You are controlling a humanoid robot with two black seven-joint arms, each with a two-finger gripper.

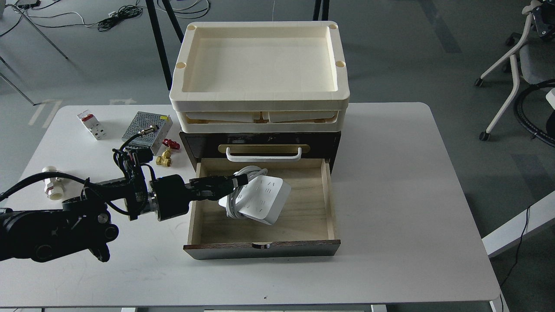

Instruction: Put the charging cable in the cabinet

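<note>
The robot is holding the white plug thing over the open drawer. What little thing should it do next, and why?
Probably lower it a bit and let go. The left gripper holds the charging cable by its looped cord, tilted, already over the light wood floor of the open drawer of the cabinet. Nothing else lies in that drawer, so it should settle flat.

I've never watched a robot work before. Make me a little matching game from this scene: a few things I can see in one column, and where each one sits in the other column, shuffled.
Things:
1. charging cable
2. cream trays
3. white breaker
4. white bar handle

Places:
A. on the table, left of the cabinet
B. on the closed upper drawer front
C. over the open drawer, tilted, at the left gripper
D. stacked on top of the cabinet

Pairs: 1-C, 2-D, 3-A, 4-B
</note>
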